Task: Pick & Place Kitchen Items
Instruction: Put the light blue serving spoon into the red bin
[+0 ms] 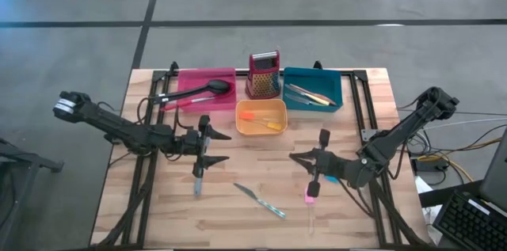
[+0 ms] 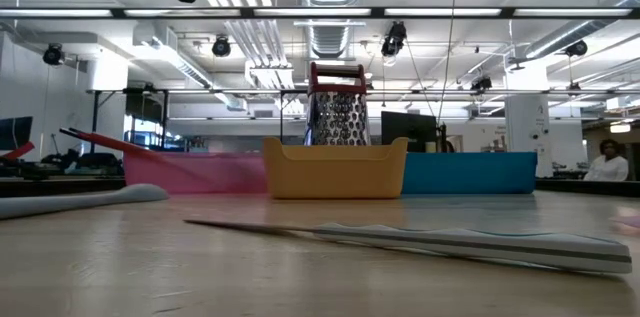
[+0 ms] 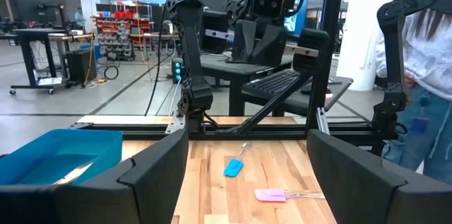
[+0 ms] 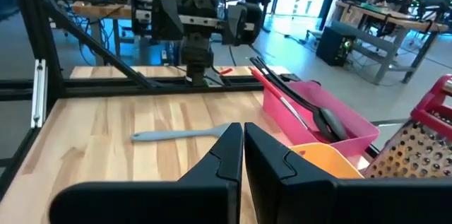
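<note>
My left gripper (image 1: 228,146) is open and empty above the table's left middle; its fingers stand wide apart in the left wrist view (image 3: 247,181). My right gripper (image 1: 293,156) is shut and empty at the right middle, as the right wrist view (image 4: 242,136) shows. A grey spatula (image 1: 198,181) lies flat on the table just nearer than the left gripper. A slim knife (image 1: 260,201) lies near the front middle. A pink piece (image 1: 311,196) and a blue piece (image 3: 233,167) lie on the table by the right gripper.
At the back stand a pink tray (image 1: 184,85) with a black spoon (image 1: 215,87) and a red utensil, an orange tray (image 1: 261,128) with short pieces, a teal tray (image 1: 334,91) with utensils, and an upright red grater (image 1: 264,75). A person (image 3: 424,54) stands beyond the table's right edge.
</note>
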Motion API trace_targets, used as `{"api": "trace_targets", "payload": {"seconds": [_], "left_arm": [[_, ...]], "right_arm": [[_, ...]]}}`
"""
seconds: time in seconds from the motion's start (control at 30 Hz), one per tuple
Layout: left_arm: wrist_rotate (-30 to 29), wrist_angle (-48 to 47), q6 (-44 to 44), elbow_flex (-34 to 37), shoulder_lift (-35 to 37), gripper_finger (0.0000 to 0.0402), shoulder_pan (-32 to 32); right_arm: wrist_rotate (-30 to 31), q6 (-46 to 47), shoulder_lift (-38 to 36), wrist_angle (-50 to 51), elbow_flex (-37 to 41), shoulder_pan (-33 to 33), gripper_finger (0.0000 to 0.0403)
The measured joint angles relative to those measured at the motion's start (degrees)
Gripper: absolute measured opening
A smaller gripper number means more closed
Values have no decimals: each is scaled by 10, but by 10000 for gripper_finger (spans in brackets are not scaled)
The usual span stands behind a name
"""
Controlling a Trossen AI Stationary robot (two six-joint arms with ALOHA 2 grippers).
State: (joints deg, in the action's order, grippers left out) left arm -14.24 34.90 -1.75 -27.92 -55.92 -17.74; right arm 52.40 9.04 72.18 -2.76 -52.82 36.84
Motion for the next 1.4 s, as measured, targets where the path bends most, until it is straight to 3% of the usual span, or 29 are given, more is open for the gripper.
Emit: {"api": "trace_targets", "payload": {"seconds": [0.1,0.27,1.4], "left_arm": [[0,-4,0,0,0,294,0],[-3,-11,1,0,0,294,0],[-5,-25,2,0,0,294,1]], "right_arm": [[0,-13,0,-17,0,-4,8],[-4,98,0,-31,0,-4,8],[1,39,3,-30,5,4,8]]}}
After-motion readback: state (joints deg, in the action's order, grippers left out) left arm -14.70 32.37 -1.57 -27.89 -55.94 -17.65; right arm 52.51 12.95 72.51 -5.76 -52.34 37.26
